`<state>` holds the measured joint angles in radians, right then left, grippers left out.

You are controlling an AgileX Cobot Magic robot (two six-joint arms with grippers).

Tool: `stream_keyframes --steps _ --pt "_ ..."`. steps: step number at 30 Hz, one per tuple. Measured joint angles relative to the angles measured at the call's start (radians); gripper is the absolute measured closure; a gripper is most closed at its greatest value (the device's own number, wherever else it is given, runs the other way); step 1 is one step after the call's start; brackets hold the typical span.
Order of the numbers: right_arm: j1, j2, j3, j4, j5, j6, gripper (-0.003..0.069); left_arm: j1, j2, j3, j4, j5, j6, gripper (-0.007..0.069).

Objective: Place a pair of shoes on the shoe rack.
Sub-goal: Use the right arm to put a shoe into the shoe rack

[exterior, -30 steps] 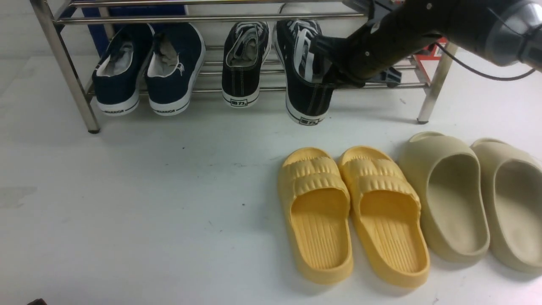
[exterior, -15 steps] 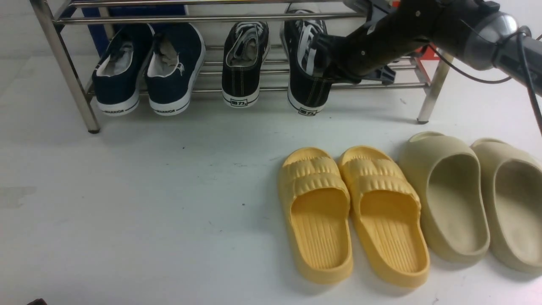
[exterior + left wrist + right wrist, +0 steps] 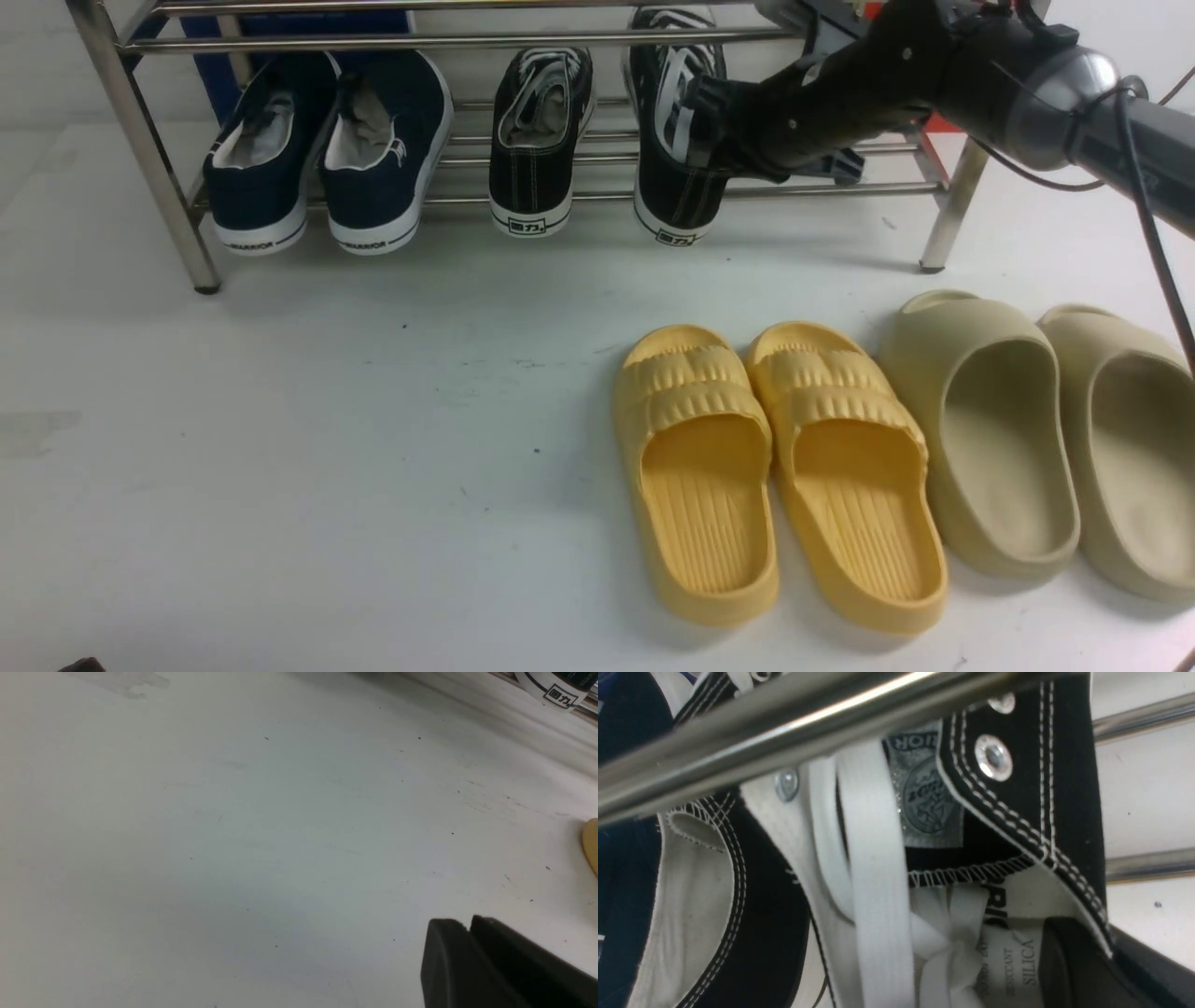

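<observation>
Your right gripper (image 3: 717, 135) is clamped on the right-hand side of the collar of the second black sneaker (image 3: 674, 182). One finger (image 3: 1071, 963) sits inside the shoe beside the white laces, and the canvas wall is pinched between the jaws.

That sneaker is on the lower shelf of the shoe rack (image 3: 140, 159), near its mate (image 3: 537, 140) but not touching it. Its long axis runs across the bars, toe pointing away from you and heel toward you. The heel overhangs the front bar a little more than the mate's does. The grip comes in from the shoe's right, so any pull-out should go right and back toward you, clear of the upper bar (image 3: 794, 728) that crosses just above the laces.

The left gripper (image 3: 467, 927) is well away, low over the bare white table, with nothing in it. Only its tips show at the picture's edge, close together, and you cannot tell whether they are fully closed. The release looks like the right arm's job alone.
</observation>
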<state>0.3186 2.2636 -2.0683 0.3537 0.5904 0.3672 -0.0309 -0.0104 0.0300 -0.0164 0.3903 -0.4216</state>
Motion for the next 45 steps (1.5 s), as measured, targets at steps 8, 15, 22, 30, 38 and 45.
stream_keyframes --steps 8,15,22,30,38,45 --pt "0.006 0.0 -0.001 0.0 -0.02 0.0 0.058 0.0 0.0 0.0 0.0 0.0 0.0 0.0552" --pt "0.011 -0.012 -0.005 0.007 -0.053 -0.002 0.0393 0.0 0.0 0.0 0.0 0.0 0.0 0.0549" --pt "0.014 -0.117 -0.011 -0.022 0.097 -0.058 0.0286 0.0 0.0 0.0 0.0 0.0 0.0 0.0543" --pt "0.062 -0.243 -0.012 -0.142 0.535 -0.244 0.0393 0.0 0.0 0.0 0.0 0.0 0.0 0.0533" --pt "0.108 -0.154 -0.013 -0.189 0.556 -0.406 0.0662 0.0 0.0 0.0 0.0 0.0 0.0 0.0528" --pt "0.11 -0.047 -0.013 -0.202 0.389 -0.421 0.0661 0.0 0.0 0.0 0.0 0.0 0.0 0.0524"
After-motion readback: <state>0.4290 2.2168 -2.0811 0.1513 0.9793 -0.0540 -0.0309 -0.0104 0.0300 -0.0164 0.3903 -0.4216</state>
